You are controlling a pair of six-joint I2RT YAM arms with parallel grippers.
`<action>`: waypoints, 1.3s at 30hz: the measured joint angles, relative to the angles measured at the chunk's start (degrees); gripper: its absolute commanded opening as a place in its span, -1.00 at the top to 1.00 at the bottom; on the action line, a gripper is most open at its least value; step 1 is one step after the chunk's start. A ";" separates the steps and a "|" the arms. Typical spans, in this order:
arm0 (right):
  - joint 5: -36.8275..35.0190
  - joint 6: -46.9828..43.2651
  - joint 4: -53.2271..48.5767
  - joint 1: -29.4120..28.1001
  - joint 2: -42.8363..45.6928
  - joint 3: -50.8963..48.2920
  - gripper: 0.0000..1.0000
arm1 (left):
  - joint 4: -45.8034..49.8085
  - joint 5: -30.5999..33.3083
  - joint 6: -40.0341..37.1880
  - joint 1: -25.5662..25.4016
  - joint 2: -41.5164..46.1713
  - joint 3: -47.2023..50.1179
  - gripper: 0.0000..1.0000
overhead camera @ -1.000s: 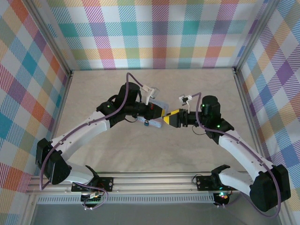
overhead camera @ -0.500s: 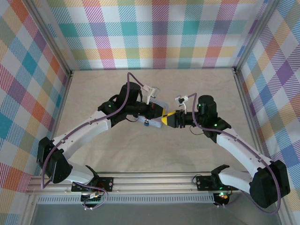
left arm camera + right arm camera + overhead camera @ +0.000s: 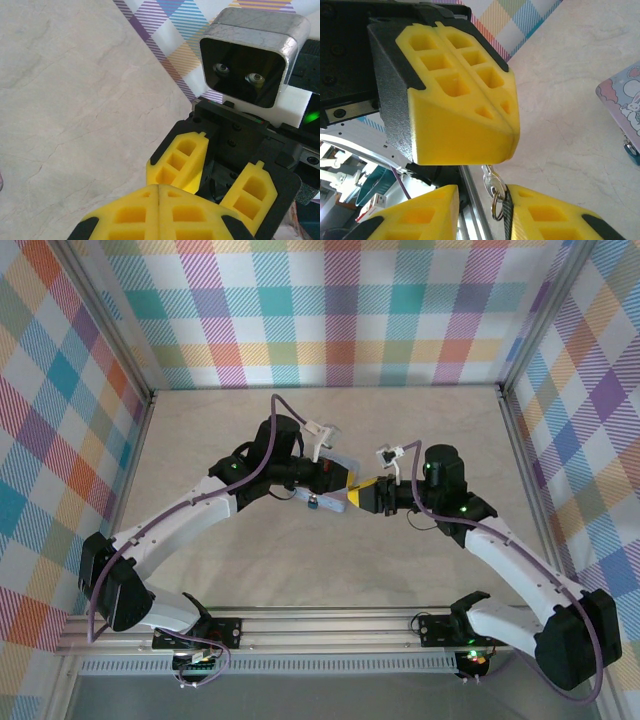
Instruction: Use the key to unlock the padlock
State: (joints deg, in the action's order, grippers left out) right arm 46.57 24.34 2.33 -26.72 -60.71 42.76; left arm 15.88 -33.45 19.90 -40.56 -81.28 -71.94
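My left gripper (image 3: 159,186) is shut, its yellow fingertips pressed together. In the right wrist view the small silvery key (image 3: 490,181) hangs from the tips of the left gripper (image 3: 511,132), a key ring (image 3: 496,205) dangling below. My right gripper (image 3: 482,200) faces it tip to tip with its jaws apart. The key lies between them, against the right-hand finger (image 3: 545,215). In the top view both grippers meet above mid-table, left gripper (image 3: 347,486) and right gripper (image 3: 360,497). The tiny teal padlock (image 3: 313,503) lies on the table just left of them, and the padlock (image 3: 634,152) peeks in at the right edge.
A pale-blue cartoon-printed tin box (image 3: 620,107) lies on the marble-look table (image 3: 250,560), by the padlock. The tin box (image 3: 341,461) sits beneath the left gripper. Plaid walls enclose the table on three sides, with an aluminium rail (image 3: 330,625) at the near edge.
The right gripper has partly closed, bringing its fingers around the hanging key. The left arm has held still.
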 measured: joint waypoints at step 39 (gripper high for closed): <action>-8.68 -5.35 -10.19 0.00 1.18 0.17 0.90 | -3.82 5.46 3.41 5.57 8.07 8.33 -0.13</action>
State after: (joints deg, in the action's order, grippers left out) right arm 37.89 18.98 -7.86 -26.72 -59.53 42.94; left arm 12.05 -27.99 23.31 -34.98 -73.21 -63.61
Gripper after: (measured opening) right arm 0.066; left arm 0.535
